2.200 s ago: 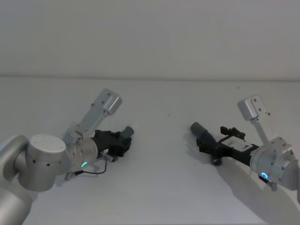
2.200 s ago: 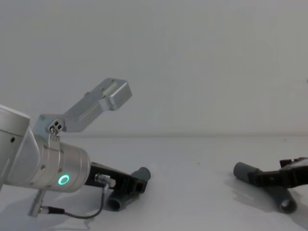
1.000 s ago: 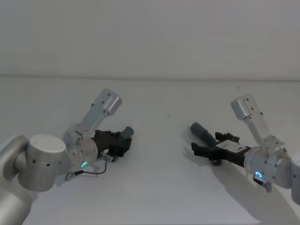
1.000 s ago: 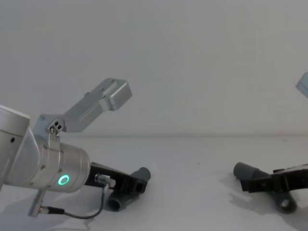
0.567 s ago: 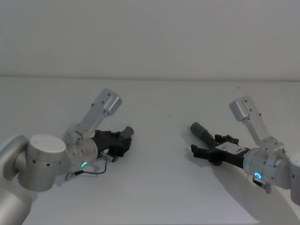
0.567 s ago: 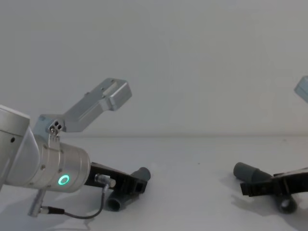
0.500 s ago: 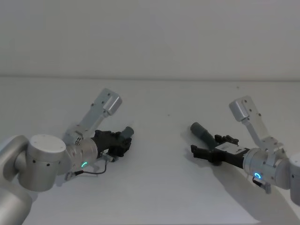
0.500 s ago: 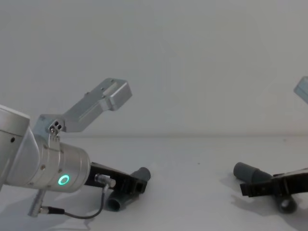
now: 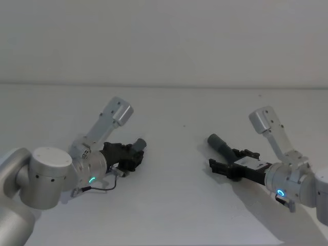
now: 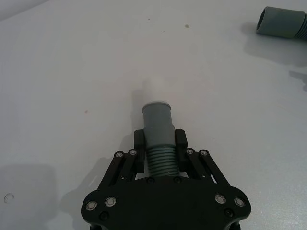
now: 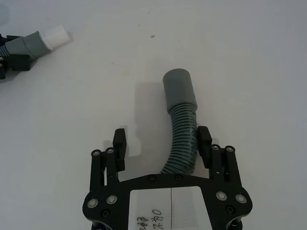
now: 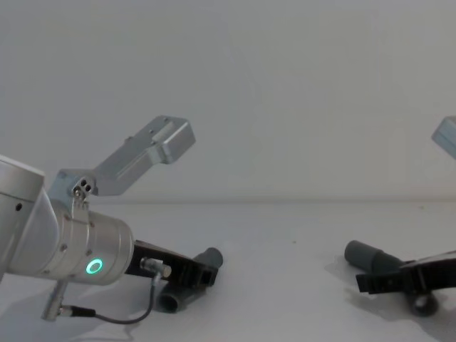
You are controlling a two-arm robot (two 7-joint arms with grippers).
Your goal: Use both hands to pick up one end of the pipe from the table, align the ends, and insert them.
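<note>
White counter [image 9: 169, 215], remote session: my left gripper [image 10: 159, 143] is clamped on one pipe piece [image 10: 157, 117], pale tip [image 11: 56, 35] pointing toward its partner. My right gripper [image 11: 162, 138] straddles the other piece [image 11: 184, 139], jaws wide apart. That piece lies on the counter, collar [image 11: 179, 88] forward, ready, I judge, for closing.

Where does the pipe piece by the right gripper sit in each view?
Head view: collared piece right of centre, on the table.
Chest view: collared piece low, near the right edge.
Left wrist view: collared piece far off, beyond the whitish-tipped piece.
Right wrist view: collared piece between the open fingers.
Shared landmark: the right gripper straddling it.
</note>
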